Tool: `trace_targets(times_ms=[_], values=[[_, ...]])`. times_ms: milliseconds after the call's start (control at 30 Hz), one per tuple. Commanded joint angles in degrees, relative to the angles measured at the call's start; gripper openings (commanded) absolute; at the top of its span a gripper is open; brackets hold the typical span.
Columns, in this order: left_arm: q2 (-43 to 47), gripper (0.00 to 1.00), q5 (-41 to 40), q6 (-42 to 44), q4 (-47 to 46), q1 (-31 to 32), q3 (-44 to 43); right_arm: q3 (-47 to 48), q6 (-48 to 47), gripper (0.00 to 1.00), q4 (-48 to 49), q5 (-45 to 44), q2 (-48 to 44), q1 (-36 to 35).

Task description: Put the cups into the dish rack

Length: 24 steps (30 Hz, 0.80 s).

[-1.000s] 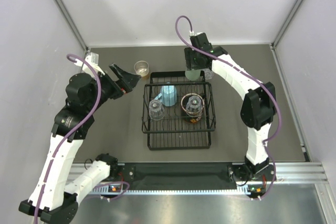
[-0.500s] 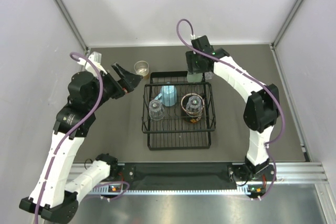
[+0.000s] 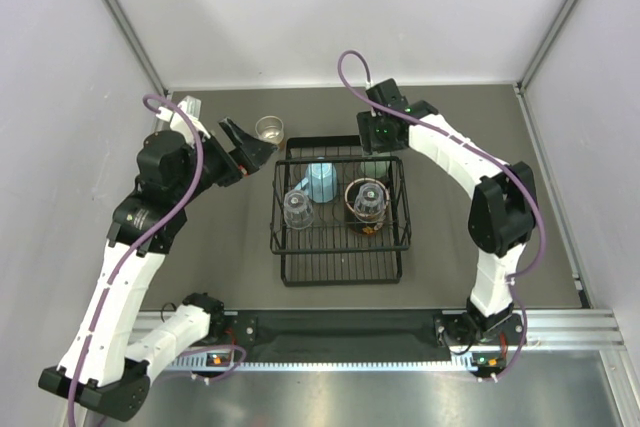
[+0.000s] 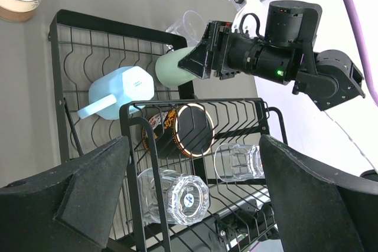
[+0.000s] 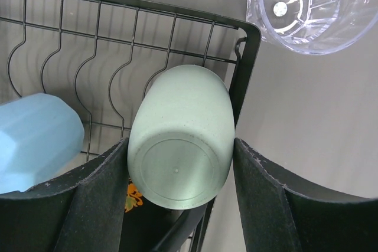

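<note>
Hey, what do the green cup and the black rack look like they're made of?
The pale green tumbler looks like matte ceramic or melamine: opaque, faintly speckled, no glare; which of the two is unclear. The dish rack looks like coated metal wire: thin bent rods, smooth black finish.

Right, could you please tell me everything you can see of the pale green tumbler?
The pale green tumbler is a plain, handleless cup with a matte, faintly speckled surface, perhaps ceramic or plastic. The right gripper is shut on its sides, one finger each side. Its flat round base faces the wrist camera and its mouth points away, toward the dish rack. It is at the rack's corner, near the light blue mug. Whether it touches the wires cannot be told.
</note>
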State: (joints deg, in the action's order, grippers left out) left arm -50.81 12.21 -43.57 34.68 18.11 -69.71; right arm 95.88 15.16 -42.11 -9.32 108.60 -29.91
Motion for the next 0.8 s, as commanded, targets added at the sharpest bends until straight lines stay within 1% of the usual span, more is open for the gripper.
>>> trace_targets(times_ms=[0, 33, 67, 133, 167, 233, 267, 333, 367, 467, 533, 633, 767], values=[[0.01, 0.96, 0.63, 0.07, -2.16, 0.08, -1.74, 1.95, -0.04, 0.21, 1.59, 0.09, 0.39, -0.76], [0.01, 0.96, 0.54, 0.15, -1.90, 0.08, -1.74, 2.03, 0.13, 0.24, 1.42, 0.09, 0.56, -0.85], [0.27, 0.96, 0.45, 0.15, -1.72, 0.08, -1.83, 1.86, 0.14, 0.36, 1.41, 0.09, 0.30, -0.85], [0.53, 0.96, 0.27, 0.15, -1.54, 0.08, -1.48, 1.60, 0.40, 0.51, 1.33, 0.09, -0.22, -0.85], [0.79, 0.96, 0.19, 0.07, -1.54, 0.08, -1.30, 1.33, 0.40, 0.62, 1.33, 0.09, -0.75, -0.85], [1.15, 0.96, 0.27, -0.28, -1.80, 0.08, -0.69, 1.24, 0.14, 0.71, 1.33, 0.01, -1.37, -0.76], [1.15, 0.96, 0.36, -0.37, -1.98, 0.08, -0.34, 1.24, 0.14, 0.77, 1.24, -0.08, -1.63, -0.85], [1.06, 0.96, 0.71, -0.55, -2.16, 0.09, -0.25, 1.68, -0.13, 0.83, 0.98, -0.34, -1.90, -0.85], [1.06, 0.96, 0.89, -0.55, -2.24, 0.08, -0.25, 1.86, -0.04, 0.89, 0.54, -0.43, -2.16, -0.85], [0.80, 0.96, 1.41, -0.72, -2.42, 0.08, -0.07, 3.44, 0.05, 0.95, -0.25, -0.34, -2.68, -0.85], [0.80, 0.96, 1.50, -0.81, -2.60, 0.08, -0.07, 5.19, -0.04, 0.96, -0.61, -0.96, -3.04, -0.85], [0.97, 0.96, 1.59, -0.90, -2.42, 0.08, 0.02, 7.56, 0.05, 0.94, -0.61, -2.28, -3.48, -0.15], [1.32, 0.96, 1.33, -0.90, -2.07, 0.08, -0.07, 13.10, 2.15, 0.91, -0.26, -4.30, -2.52, 2.65]])
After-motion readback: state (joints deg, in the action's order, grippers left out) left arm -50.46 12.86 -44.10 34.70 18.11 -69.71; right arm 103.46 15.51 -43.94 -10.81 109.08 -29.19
